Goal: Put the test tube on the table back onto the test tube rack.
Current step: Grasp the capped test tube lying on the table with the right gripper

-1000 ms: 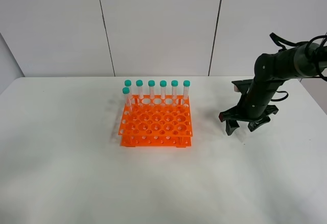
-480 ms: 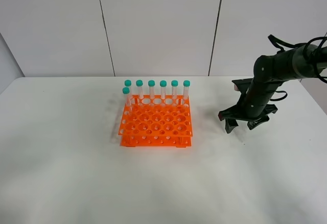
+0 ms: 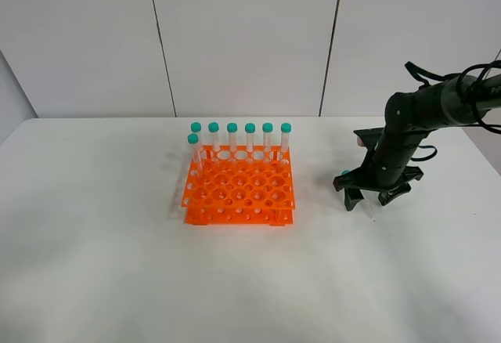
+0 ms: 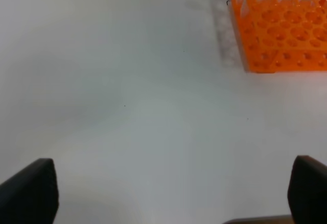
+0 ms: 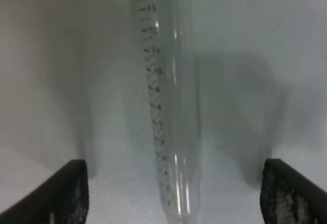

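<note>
The right pincer [image 5: 176, 193] stands wide open and holds nothing, one finger on each side of the test tube [image 5: 168, 106], touching neither. That tube lies flat on the desk [image 3: 117, 265], well to the right of the test tube rack [image 3: 239, 190]. It looks light, stiff and smooth-walled, so it would likely roll or slip. I judge a hold across the barrel, nearer the cap than the tapered tip, to be safest, with modest squeeze. The left pincer [image 4: 168, 191] is also open and empty. Count: one tube on the desk, seven capped tubes [image 3: 250, 138] standing in the rack, one rack
</note>
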`<state>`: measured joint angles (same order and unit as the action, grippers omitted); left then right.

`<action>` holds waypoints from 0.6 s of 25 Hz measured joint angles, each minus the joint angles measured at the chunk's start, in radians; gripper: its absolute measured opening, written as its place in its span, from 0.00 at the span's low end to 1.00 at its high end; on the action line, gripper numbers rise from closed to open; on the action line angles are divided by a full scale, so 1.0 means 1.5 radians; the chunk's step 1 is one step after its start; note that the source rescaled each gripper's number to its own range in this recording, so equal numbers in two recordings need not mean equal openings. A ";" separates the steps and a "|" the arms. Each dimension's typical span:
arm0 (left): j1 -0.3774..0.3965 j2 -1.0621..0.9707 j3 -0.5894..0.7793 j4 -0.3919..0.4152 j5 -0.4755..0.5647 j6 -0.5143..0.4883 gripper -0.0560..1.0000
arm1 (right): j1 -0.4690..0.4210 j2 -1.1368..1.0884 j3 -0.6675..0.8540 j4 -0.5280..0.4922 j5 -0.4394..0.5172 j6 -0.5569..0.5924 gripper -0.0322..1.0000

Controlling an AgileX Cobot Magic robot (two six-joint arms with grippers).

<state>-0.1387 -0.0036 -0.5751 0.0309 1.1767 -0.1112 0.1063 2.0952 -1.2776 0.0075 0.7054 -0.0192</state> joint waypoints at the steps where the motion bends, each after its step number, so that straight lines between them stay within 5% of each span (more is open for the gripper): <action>1: 0.000 0.000 0.000 0.000 0.000 0.000 1.00 | 0.000 0.000 0.000 0.000 0.000 0.000 0.73; 11: 0.000 0.000 0.000 0.000 0.000 0.000 1.00 | 0.000 0.002 0.000 0.000 0.000 0.001 0.63; 13: 0.000 0.000 0.000 0.000 0.000 0.000 1.00 | 0.000 0.002 0.000 0.000 0.000 0.003 0.56; 15: 0.000 0.000 0.000 0.000 0.000 0.000 1.00 | 0.000 0.002 0.000 0.000 0.000 0.003 0.39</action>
<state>-0.1387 -0.0036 -0.5751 0.0309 1.1767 -0.1112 0.1063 2.0989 -1.2776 0.0075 0.7054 -0.0146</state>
